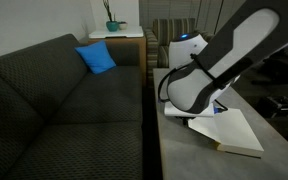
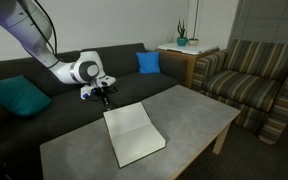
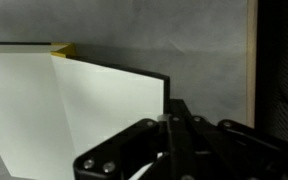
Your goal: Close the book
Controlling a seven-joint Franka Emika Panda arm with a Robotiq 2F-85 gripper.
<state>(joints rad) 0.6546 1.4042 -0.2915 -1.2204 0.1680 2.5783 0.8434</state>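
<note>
The book [image 2: 134,135] lies open on the grey table [image 2: 184,110], white pages up. It also shows in an exterior view [image 1: 239,130], partly behind the arm. In the wrist view its white pages [image 3: 84,110] fill the left, with a bit of yellow spine [image 3: 62,48] at the top and a black cover edge [image 3: 164,85] on the right. My gripper [image 2: 104,97] hangs at the book's edge on the sofa side, just above the table. In the wrist view its fingers [image 3: 174,122] are pressed together with the black cover edge between them.
A dark sofa [image 2: 44,75] with a blue cushion [image 2: 148,62] and a teal cushion [image 2: 19,97] runs along the table. A striped armchair [image 2: 254,75] stands at the right. A side table with a plant [image 2: 182,42] is behind. The table's edge [image 3: 253,60] is close.
</note>
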